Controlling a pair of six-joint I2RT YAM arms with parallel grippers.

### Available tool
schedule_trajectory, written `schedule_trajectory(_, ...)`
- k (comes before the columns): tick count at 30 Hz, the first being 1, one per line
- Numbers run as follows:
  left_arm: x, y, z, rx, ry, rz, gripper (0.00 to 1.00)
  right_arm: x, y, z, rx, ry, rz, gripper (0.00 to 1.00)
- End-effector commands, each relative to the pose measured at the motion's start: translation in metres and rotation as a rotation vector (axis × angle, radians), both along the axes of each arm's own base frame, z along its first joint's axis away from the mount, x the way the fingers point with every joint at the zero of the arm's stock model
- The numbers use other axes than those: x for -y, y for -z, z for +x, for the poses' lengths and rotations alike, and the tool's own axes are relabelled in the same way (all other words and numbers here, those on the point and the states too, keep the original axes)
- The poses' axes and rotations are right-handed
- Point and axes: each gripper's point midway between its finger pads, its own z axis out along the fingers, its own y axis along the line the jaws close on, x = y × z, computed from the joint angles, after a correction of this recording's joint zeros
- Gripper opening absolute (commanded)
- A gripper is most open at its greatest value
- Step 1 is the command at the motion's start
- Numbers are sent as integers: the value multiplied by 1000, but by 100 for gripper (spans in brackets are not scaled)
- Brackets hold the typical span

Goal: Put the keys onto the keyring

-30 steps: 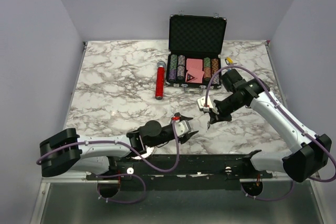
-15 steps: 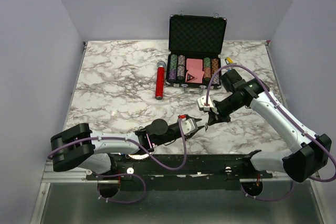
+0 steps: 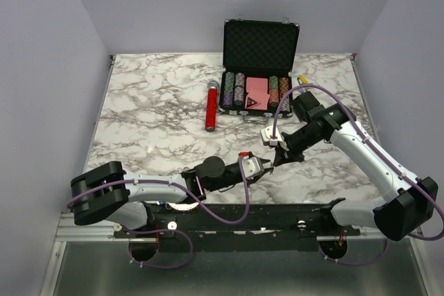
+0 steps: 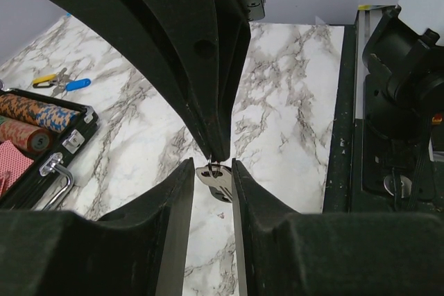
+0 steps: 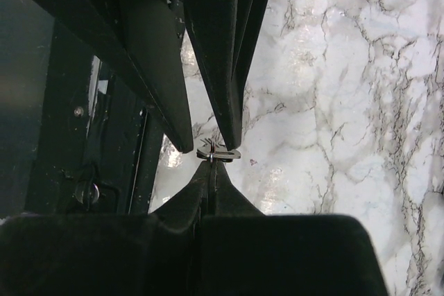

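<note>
A small silver key (image 4: 217, 177) hangs from a thin wire ring pinched in my right gripper (image 5: 214, 161), which is shut on that ring high above the marble near the front edge. My left gripper (image 4: 212, 178) faces it tip to tip, and its two fingers (image 4: 177, 192) are closing on the key's head from both sides. In the top view the left gripper (image 3: 261, 166) and right gripper (image 3: 275, 160) meet. The key also shows in the right wrist view (image 5: 220, 152). Of the big keyring only yellow and blue tags (image 4: 62, 82) (image 3: 303, 80) show, beside the case.
An open black case of poker chips (image 3: 255, 95) stands at the back centre, and its corner shows in the left wrist view (image 4: 66, 140). A red cylinder (image 3: 211, 107) lies left of the case. The black base rail (image 4: 347, 102) runs along the table's front edge.
My left arm has swung right and forward, and its fingers have come round the key and narrowed. My right gripper has barely moved and still holds the ring.
</note>
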Motion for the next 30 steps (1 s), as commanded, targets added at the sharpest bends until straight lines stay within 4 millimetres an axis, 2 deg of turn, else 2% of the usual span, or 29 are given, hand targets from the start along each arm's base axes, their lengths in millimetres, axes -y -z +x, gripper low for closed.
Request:
schedule_trajectory(1, 9, -13, -4, 5, 30, -39, 35, -6, -5, -7, -22, -12, 40, 1)
schedule_trajectory(13, 11, -10, -5, 6, 37, -18, 11, -7, -6, -10, -28, -17, 50, 1)
schedule_trajectory(15, 11, -9, -6, 3, 43, -13, 0, -7, -7, -10, -25, -19, 54, 1)
schedule_trajectory(22, 11, -4, -7, -11, 45, 2, 1, -7, -8, -12, -30, -19, 60, 1)
schedule_trajectory(23, 10, -5, -5, -14, 37, 2, 7, -7, -8, -12, -27, -19, 62, 1)
schedule_trajectory(25, 9, -4, -4, -18, 28, 2, 14, -7, -8, -12, -28, -17, 61, 1)
schedule_trajectory(30, 9, -1, -4, -16, 26, 14, 15, -8, -9, -12, -32, -17, 62, 1)
